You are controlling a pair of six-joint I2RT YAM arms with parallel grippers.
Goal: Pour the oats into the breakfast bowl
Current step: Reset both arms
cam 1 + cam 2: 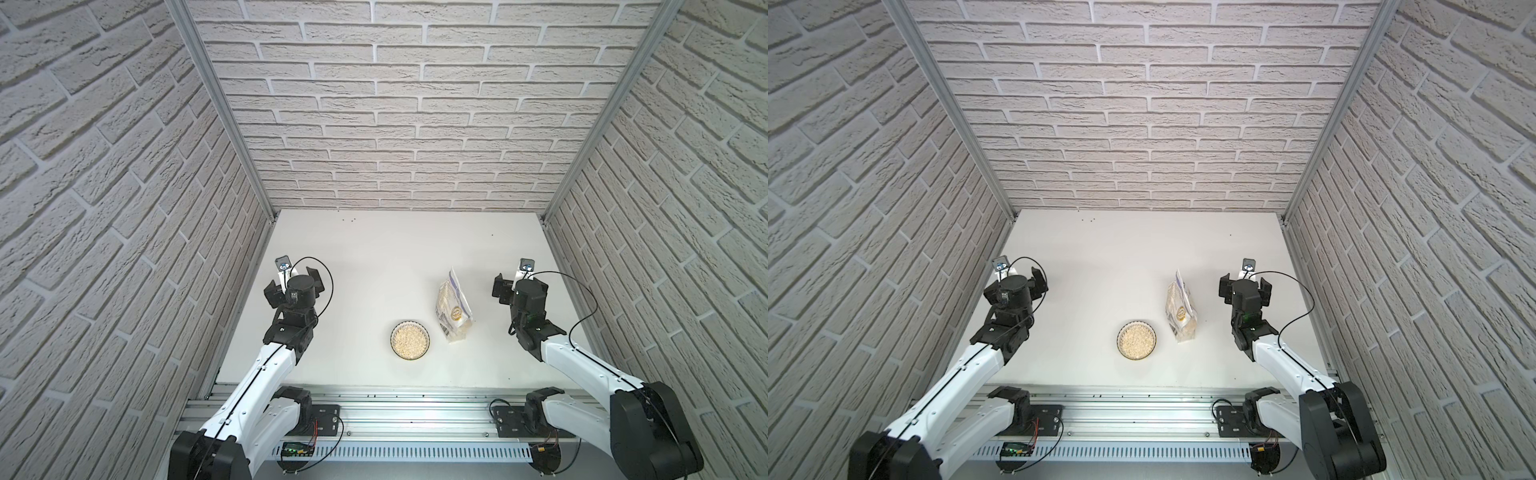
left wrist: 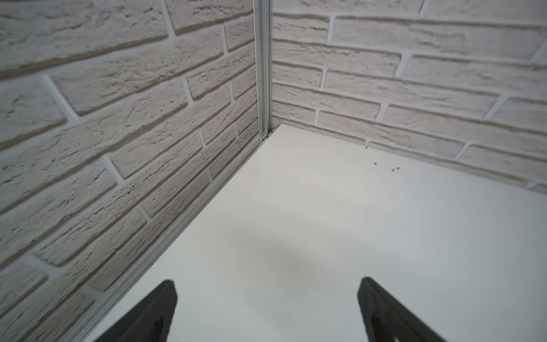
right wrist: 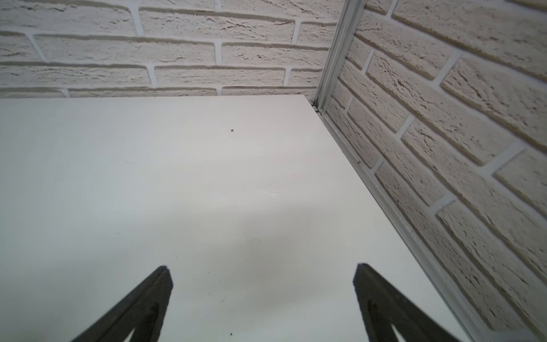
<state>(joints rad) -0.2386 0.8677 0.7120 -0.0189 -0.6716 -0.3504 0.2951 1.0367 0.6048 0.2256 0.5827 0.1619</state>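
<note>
Pale beige oats [image 1: 410, 343] fill the breakfast bowl [image 1: 410, 323], which we see in both top views toward the 6 o'clock edge of the white table [image 1: 374, 266]. The clear pouch [image 1: 454, 305] with its white-purple label stands upright just beside the bowl at its 2 o'clock, not touching it. Neither arm holds anything. We find the left gripper [image 1: 294, 286] well apart from the bowl at its 10 o'clock, jaws spread wide over bare table in its wrist view [image 2: 268, 288]. The right gripper [image 1: 1245, 291] hangs at the pouch's 3 o'clock, near it but clear of it, jaws likewise wide apart [image 3: 263, 275]. A few dark specks [image 1: 348, 220] lie at 11 o'clock by the back wall.
</note>
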